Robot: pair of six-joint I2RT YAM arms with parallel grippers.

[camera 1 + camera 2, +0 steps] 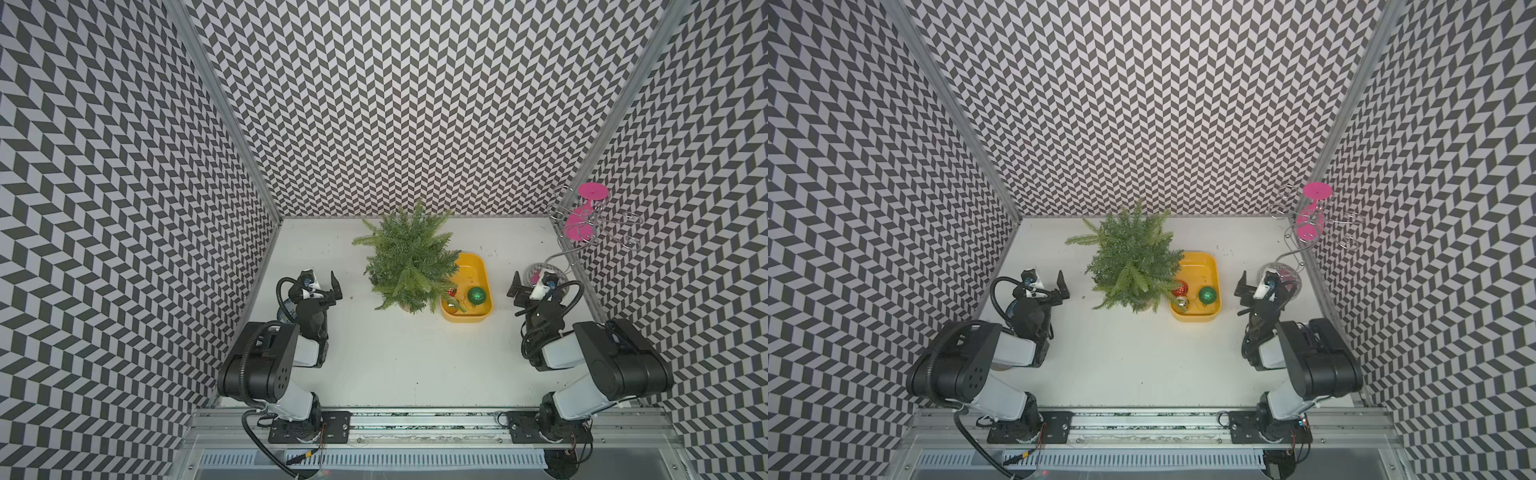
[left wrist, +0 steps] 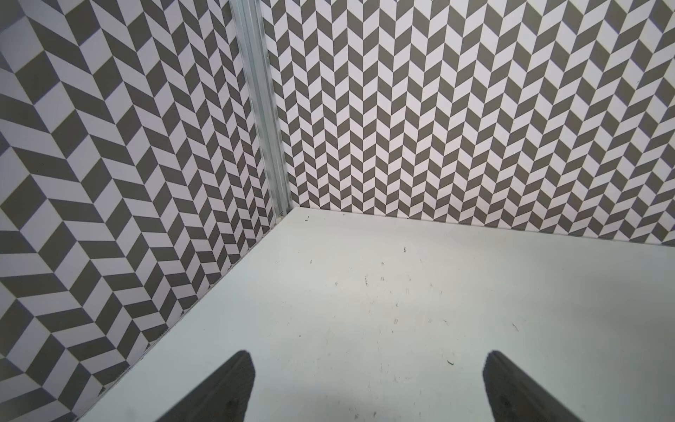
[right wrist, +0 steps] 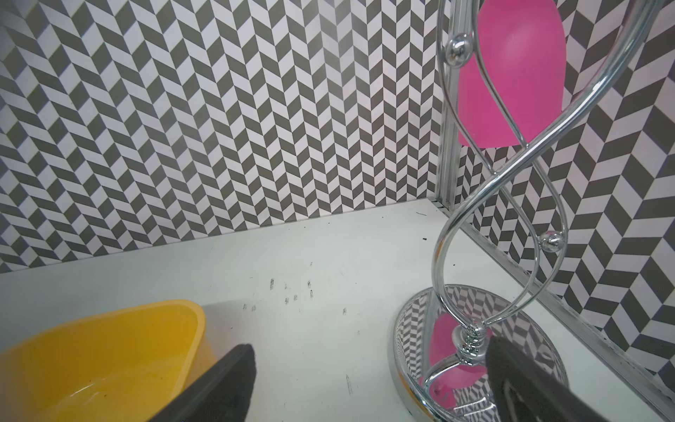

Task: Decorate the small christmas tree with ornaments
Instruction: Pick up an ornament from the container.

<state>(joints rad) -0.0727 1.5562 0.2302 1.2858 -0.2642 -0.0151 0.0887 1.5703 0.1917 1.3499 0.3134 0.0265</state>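
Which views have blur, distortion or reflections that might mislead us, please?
In both top views, wide-angle perspective splays the patterned walls; in the right wrist view, the chrome stand's base mirrors that pattern and the jaws look soft; in the left wrist view, only the jaws blur.

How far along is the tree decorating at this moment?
Done: nothing yet; the small christmas tree shows no bauble on its branches. In hand: nothing; the left gripper and right gripper are open and empty, off to either side of the tree. Left: the green ornament, red ornament and gold ornament lie in the yellow tray beside the tree, unhung.
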